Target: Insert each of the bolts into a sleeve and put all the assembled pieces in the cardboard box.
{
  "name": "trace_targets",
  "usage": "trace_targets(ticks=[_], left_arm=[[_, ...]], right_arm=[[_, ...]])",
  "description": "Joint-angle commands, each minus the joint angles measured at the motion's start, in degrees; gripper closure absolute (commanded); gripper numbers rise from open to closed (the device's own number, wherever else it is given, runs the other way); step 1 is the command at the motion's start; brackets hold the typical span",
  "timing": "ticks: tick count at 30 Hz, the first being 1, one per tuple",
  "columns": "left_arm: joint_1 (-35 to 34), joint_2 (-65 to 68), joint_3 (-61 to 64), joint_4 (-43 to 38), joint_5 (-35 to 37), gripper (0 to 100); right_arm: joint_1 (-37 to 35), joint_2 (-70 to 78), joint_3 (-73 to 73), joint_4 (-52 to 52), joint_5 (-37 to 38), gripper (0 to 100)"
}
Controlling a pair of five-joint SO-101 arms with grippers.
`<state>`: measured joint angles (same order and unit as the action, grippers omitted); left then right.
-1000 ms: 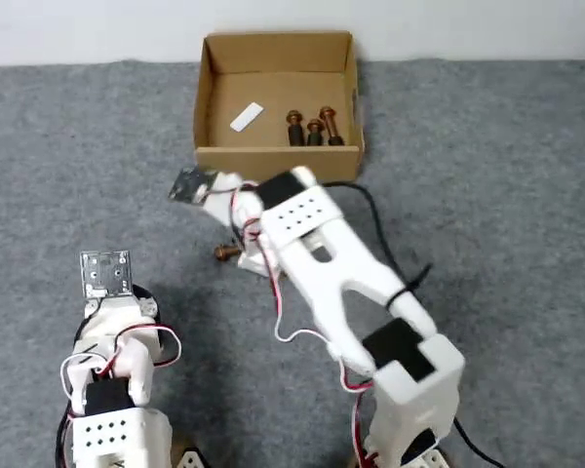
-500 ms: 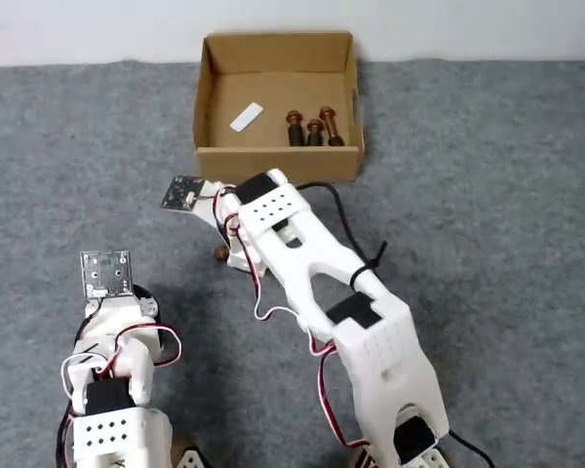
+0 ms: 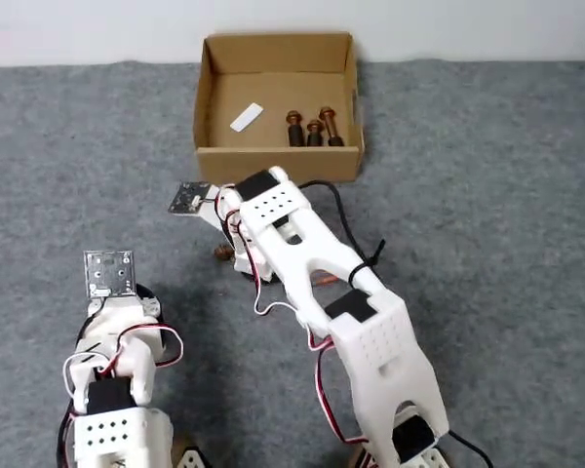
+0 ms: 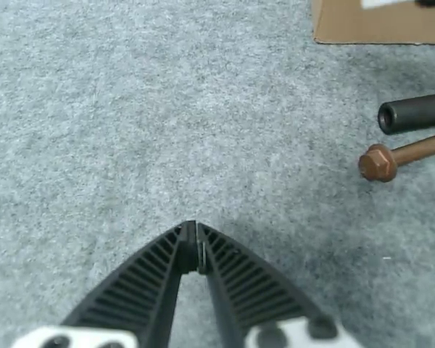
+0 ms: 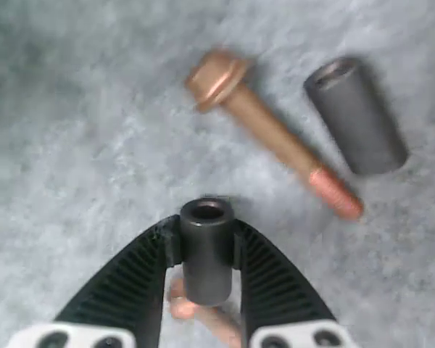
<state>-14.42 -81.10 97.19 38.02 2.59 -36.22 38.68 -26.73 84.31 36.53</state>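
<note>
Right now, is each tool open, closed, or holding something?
Left tool: closed, holding nothing.
Right tool: closed on a black sleeve.

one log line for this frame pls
right gripper: shut on sleeve | left gripper: shut, empty | loose bolt and second sleeve: on carpet, apart | cardboard box: three assembled pieces

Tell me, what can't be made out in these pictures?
High view: the right arm covers a bolt on the carpet, all but its head.
Right wrist view: the copper piece by the sleeve in the right pincer is blurred; bolt or not, unclear.
Left wrist view: the picture's edge cuts off the cardboard box, hiding its contents.
</note>
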Motion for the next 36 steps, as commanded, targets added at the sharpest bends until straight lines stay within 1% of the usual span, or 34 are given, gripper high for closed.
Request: trace_targets(ticks=[1, 5, 8, 11, 14, 17, 20, 22, 24, 29, 32, 36], left_arm=[[0.4, -0.4, -0.3, -1.8, -0.6, 99], [0.7, -0.4, -0.3, -1.8, -0.5, 99], [3.3, -0.4, -0.3, -1.8, -0.4, 99], [5.8, -0.2, -0.3, -1.8, -0.4, 99], [8.4, -0.5, -0.3, -1.4, -0.3, 99], [10.2, -0.5, -0.5, -1.5, -0.3, 99], [10.9, -0.5, -3.2, -1.4, -0.3, 99], [11.2, -0.2, -7.7, 1.1, -0.3, 99], [11.5, 0.0, -14.3, 7.1, -0.1, 99], [12.6, 0.4, -26.9, 18.2, 6.4, 99], [14.5, 4.8, -31.6, 21.5, 9.5, 99], [14.9, 17.1, -39.5, 22.9, 19.6, 99]], right_arm=[[0.7, -10.7, -0.7, 4.6, -1.4, 99.0], [1.7, -18.9, -0.7, 8.5, -5.7, 99.0], [3.8, -24.0, -0.7, 11.6, -8.1, 99.0], [7.0, -28.9, -0.7, 14.3, -11.7, 99.0], [10.2, -33.6, -0.7, 18.0, -17.8, 99.0], [14.8, -39.6, 0.3, 18.7, -24.9, 99.0], [18.9, -46.6, 3.2, 18.6, -27.9, 99.0], [21.0, -51.5, 6.8, 18.7, -28.2, 99.0], [23.5, -57.0, 11.8, 18.6, -28.2, 99.0], [30.9, -70.5, 24.7, 18.5, -28.3, 99.0], [36.2, -77.3, 30.7, 18.5, -28.3, 99.0], [42.8, -84.2, 36.2, 18.5, -28.1, 99.0]])
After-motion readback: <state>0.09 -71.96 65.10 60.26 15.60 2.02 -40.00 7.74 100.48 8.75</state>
